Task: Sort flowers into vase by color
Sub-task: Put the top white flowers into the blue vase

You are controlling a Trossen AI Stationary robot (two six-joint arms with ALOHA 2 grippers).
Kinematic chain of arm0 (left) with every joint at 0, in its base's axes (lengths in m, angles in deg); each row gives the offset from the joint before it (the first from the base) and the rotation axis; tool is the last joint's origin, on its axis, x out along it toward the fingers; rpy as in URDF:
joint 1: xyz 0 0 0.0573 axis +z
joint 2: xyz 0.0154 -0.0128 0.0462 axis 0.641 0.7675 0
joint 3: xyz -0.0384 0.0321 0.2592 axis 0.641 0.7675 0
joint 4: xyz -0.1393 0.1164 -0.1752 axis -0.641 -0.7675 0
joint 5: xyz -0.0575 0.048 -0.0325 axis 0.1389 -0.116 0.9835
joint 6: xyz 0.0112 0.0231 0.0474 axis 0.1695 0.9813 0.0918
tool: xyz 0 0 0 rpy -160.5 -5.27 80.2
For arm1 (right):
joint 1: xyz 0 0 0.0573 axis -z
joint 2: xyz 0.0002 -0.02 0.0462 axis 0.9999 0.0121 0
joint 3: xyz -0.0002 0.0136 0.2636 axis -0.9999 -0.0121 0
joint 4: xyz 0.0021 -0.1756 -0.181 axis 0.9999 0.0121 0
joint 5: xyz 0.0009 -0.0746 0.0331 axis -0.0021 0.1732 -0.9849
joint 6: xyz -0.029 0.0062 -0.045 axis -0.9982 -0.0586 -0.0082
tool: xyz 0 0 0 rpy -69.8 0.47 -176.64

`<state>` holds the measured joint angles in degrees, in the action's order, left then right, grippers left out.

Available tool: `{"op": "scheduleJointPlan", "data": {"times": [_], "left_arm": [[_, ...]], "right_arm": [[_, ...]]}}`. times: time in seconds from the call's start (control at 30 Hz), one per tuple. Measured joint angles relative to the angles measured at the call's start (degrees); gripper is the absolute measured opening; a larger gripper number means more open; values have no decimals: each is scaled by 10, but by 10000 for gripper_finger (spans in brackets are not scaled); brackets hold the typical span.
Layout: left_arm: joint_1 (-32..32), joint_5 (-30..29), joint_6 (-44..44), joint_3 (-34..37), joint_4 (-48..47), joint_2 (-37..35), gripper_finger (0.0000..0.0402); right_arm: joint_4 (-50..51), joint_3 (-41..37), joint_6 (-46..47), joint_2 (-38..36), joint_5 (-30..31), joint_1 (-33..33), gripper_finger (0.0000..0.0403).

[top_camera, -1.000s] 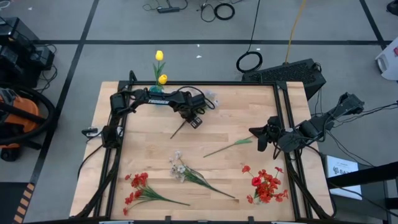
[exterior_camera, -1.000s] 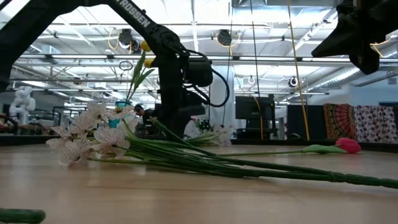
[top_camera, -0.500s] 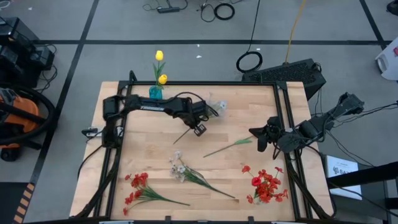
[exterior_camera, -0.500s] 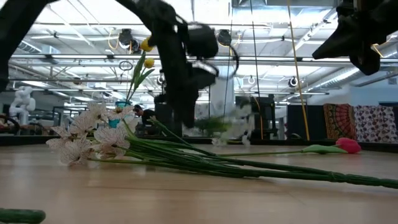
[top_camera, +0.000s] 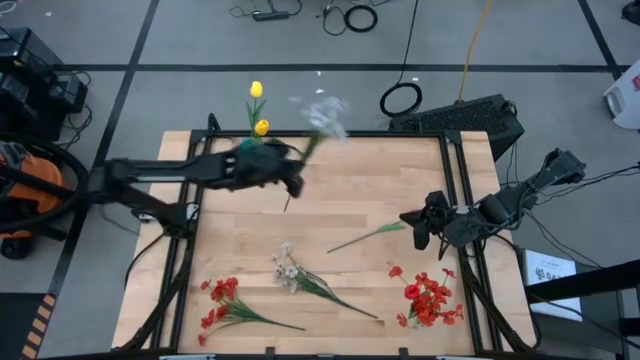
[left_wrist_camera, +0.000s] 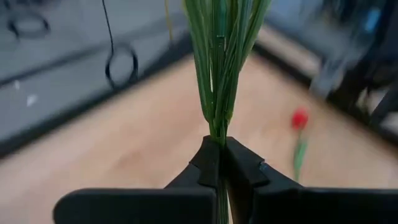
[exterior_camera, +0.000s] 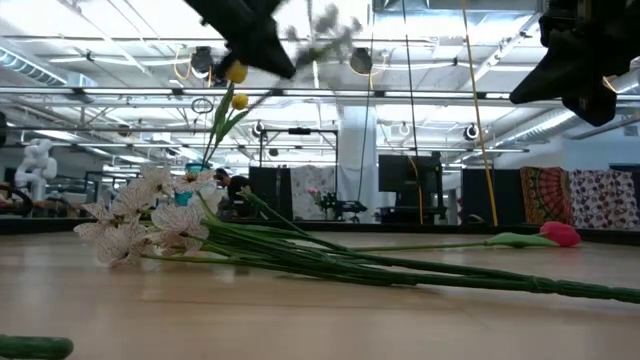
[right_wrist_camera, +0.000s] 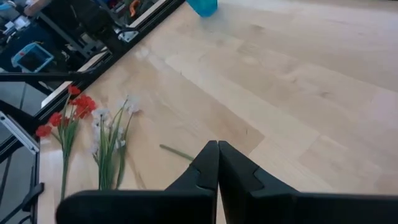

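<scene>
My left gripper [top_camera: 290,182] is raised above the table's far middle, just right of the teal vase [top_camera: 250,149], and is shut on a sprig of white blossoms [top_camera: 322,112]. The vase stands at the far edge with two yellow tulips [top_camera: 257,92] in it. In the low view this gripper [exterior_camera: 250,35] is blurred at the top. A red tulip [top_camera: 365,236], a second white sprig [top_camera: 292,270] and two red sprays [top_camera: 220,300] [top_camera: 428,298] lie flat on the wood. My right gripper [top_camera: 415,226] waits, shut, at the right edge. My left gripper pinches the white sprig's bundled green stems [left_wrist_camera: 217,127] between its two fingers, low on the stems, with the fingers across them. A short stem end [top_camera: 287,205] sticks out behind the fingers. The sprig is lifted clear and slants up toward the far edge.
Black frame rails [top_camera: 455,190] run along the table's left, right and far sides. The lying flowers take up the near half; bare wood [top_camera: 360,180] is between the vase and my right gripper. Beyond the far edge are cables and a black case [top_camera: 470,118].
My left gripper has risen from table height to well above it and moved a little left toward the vase. The white sprig that lay on the wood has gone up with it: it is lifted clear and swung so that its blossoms point past the far edge.
</scene>
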<state>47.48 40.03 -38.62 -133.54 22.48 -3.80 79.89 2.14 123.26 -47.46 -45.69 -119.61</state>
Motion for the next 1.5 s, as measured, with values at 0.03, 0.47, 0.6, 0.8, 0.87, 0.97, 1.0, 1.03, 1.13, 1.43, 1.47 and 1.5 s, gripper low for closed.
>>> {"op": "scheduleJointPlan", "data": {"times": [0.03,0.47,0.6,0.8,0.87,0.97,1.0,1.03,1.13,1.43,1.47,1.5], "left_arm": [[-4,-16,2,26,37,-29,11],[-12,-86,219,236,347,-232,11],[-12,-86,317,236,435,-244,11],[-12,-146,395,236,440,-315,11],[-11,-181,402,236,433,-343,10],[1,-193,423,236,414,-376,10],[8,-194,425,236,404,-383,10],[18,-194,424,235,391,-387,10],[51,-191,419,235,343,-386,10],[190,-143,325,305,346,-341,10],[205,-134,316,317,356,-340,10],[220,-121,315,329,364,-338,11]], "right_arm": [[0,0,0,0,0,0,0],[0,0,-25,4,6,0,0],[0,0,-27,4,23,0,0],[0,0,-15,4,53,0,0],[1,0,-13,4,54,0,0],[3,0,-12,4,54,0,0],[4,0,-12,4,55,0,0],[6,0,-11,4,59,0,0],[8,0,-11,4,68,0,0],[9,0,-1,4,79,0,0],[9,0,3,4,79,0,0],[9,0,4,4,79,0,0]]}}
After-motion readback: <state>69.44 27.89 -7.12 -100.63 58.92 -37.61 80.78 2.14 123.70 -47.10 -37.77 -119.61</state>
